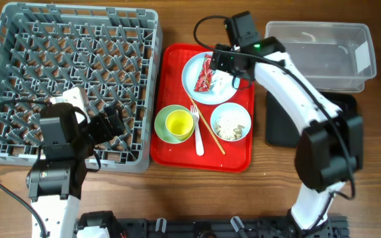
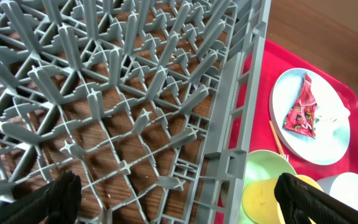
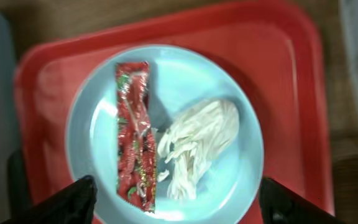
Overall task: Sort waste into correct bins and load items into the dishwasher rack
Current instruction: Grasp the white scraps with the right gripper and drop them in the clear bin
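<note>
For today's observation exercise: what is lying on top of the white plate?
A red-and-white snack wrapper and a crumpled white napkin lie side by side on the plate. Anything beneath them is hidden.

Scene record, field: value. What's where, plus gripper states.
rack: no dishes visible
plate: on red tray, holds wrapper, napkin
green bowl: on tray, yellow cup inside
blue bowl: on tray, food scraps inside
fork, chopsticks: on tray, between bowls
clear tub, black tray: right of tray
left gripper: open, over rack
right gripper: open, above plate

Black tray (image 1: 280, 125) half hidden under right arm (image 1: 299, 86).
</note>
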